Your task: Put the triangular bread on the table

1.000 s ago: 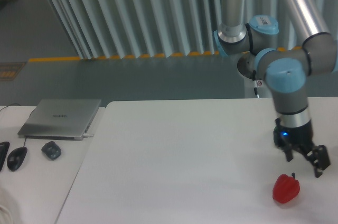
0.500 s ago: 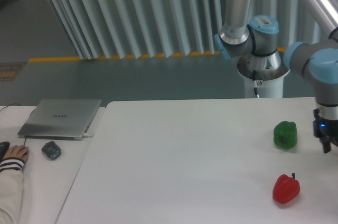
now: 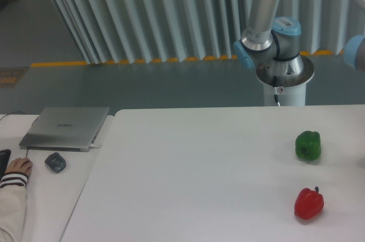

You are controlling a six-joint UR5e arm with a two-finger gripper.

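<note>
The triangular bread is out of view. The white table point(image 3: 194, 168) fills the middle and right of the camera view. My gripper has gone past the right edge of the frame and does not show. Only the arm's base and lower joints point(image 3: 274, 48) stand behind the table's far edge, and a bit of an upper link point(image 3: 356, 51) shows at the right border.
A green pepper point(image 3: 308, 145) and a red pepper point(image 3: 308, 203) lie near the table's right side. On the adjoining desk at left are a closed laptop point(image 3: 65, 128), a mouse point(image 3: 55, 162) and a person's hand point(image 3: 16, 168).
The arm has swung right and its gripper has left the frame, uncovering the green pepper. A person's hand has come onto the desk at left, where a dark mouse lay.
</note>
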